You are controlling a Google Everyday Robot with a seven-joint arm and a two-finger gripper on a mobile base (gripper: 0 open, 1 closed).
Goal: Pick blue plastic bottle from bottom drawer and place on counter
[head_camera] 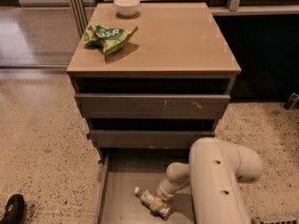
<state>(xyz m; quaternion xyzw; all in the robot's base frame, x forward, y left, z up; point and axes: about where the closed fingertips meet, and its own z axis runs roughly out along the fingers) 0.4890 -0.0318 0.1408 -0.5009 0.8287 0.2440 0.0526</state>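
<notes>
Your claw (pixel 158 203) sits low in the open bottom drawer (pixel 122 181), right against the blue plastic bottle (pixel 146 197), which lies on its side, clear, with its white cap to the claw's left. The claw is shut, but you cannot tell whether it grips. Well above, the glossy tan tabletop (pixel 180 38) carries a green snack bag (pixel 110 33) and a white bowl (pixel 126 5).

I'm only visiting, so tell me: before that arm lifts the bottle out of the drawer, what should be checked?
1. Bottom drawer pulled open: ok.
2. Blue plastic bottle lying on the drawer floor, in view: ok.
3. Gripper down at the bottle: ok.
4. Secure hold on the bottle: cannot tell.
5. Counter has free room right of the green snack bag and white bowl: ok.
</notes>
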